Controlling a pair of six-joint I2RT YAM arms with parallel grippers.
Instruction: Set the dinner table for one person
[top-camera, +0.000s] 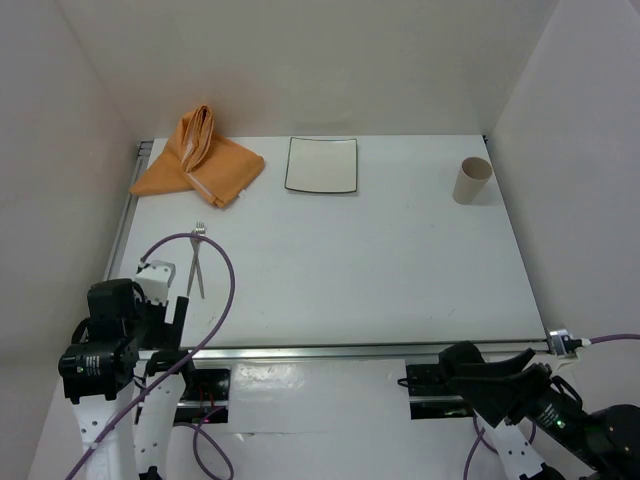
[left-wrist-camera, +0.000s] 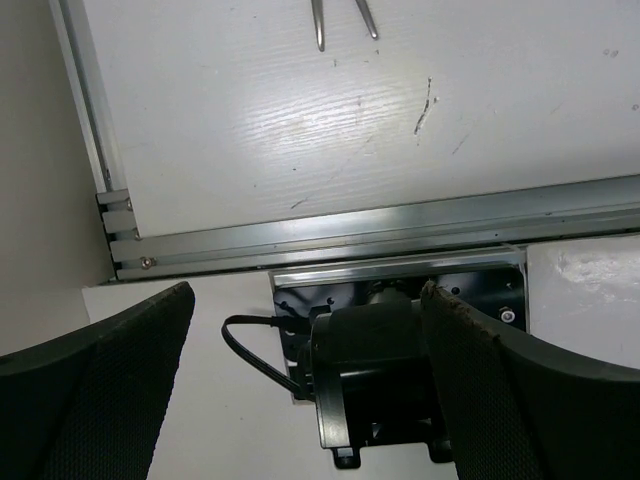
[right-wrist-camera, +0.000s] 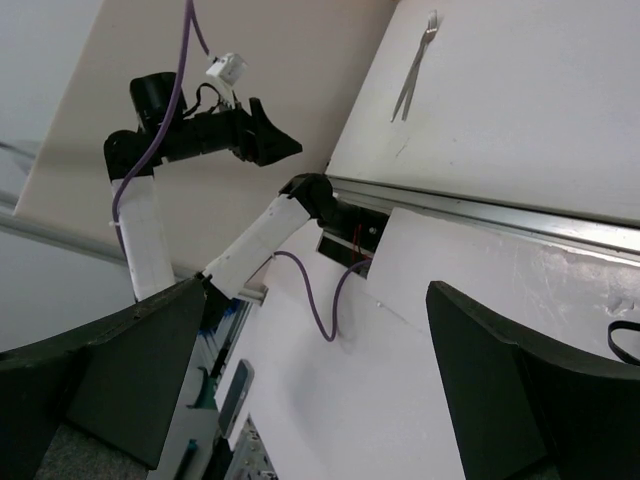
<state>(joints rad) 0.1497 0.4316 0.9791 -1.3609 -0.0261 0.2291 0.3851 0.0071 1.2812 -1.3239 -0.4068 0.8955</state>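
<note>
The dinner table (top-camera: 380, 270) is a large white top with silver rails. On it lie a crumpled orange cloth (top-camera: 200, 160) at the back left, a small white black-rimmed square plate (top-camera: 322, 165) at the back middle, a tan paper cup (top-camera: 472, 181) at the back right, and a fork with a second thin metal utensil (top-camera: 197, 262) at the front left. My left gripper (top-camera: 172, 312) is open and empty over the near rail, just short of the utensils (left-wrist-camera: 340, 25). My right gripper (top-camera: 490, 362) is open and empty below the near rail.
The near rail (left-wrist-camera: 400, 225) runs across the left wrist view, with the arm's black base (left-wrist-camera: 380, 370) under the left gripper (left-wrist-camera: 310, 390). The right wrist view shows the left arm (right-wrist-camera: 200, 130), a purple cable (right-wrist-camera: 325, 300) and the utensils (right-wrist-camera: 412, 70). White walls enclose three sides.
</note>
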